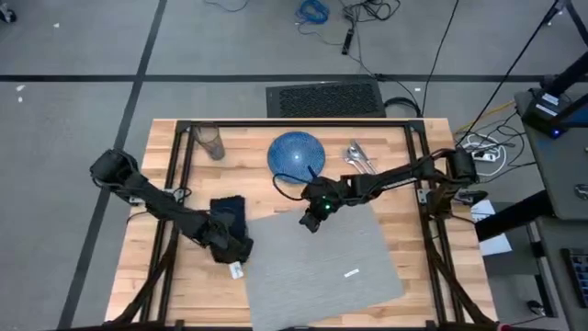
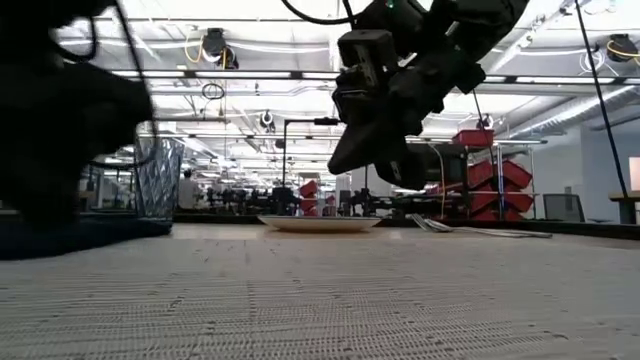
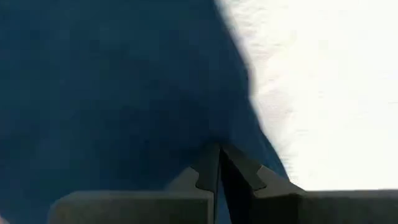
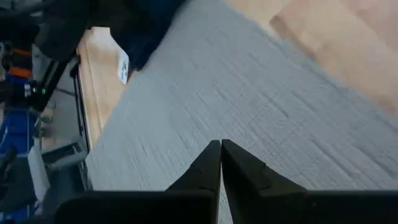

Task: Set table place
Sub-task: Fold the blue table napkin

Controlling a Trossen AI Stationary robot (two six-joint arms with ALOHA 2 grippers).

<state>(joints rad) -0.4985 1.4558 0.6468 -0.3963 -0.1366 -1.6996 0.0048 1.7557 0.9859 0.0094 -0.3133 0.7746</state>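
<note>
Placemat (image 1: 326, 255), grey and woven, lies skewed across the near half of the table (image 1: 404, 165), one corner reaching toward the plate. We note the right gripper (image 1: 310, 219) hovering above the placemat's far edge, clear of the cloth in the low view; its fingers (image 4: 214, 163) are pressed together with nothing between them. The left gripper (image 1: 228, 246) sits at the placemat's left edge, down on the navy napkin (image 1: 229, 211); in its wrist view the fingers (image 3: 208, 171) meet tip to tip against blue fabric, and we cannot tell whether any cloth is pinched. A small white tag (image 1: 236, 270) lies just beside this gripper. At the far side of the table we see the blue speckled plate (image 1: 298, 153) in the middle, the clear glass (image 1: 210, 142) to its left, and the silver cutlery (image 1: 357, 157) bunched just right of the plate, all well apart from the placemat's centre.
</note>
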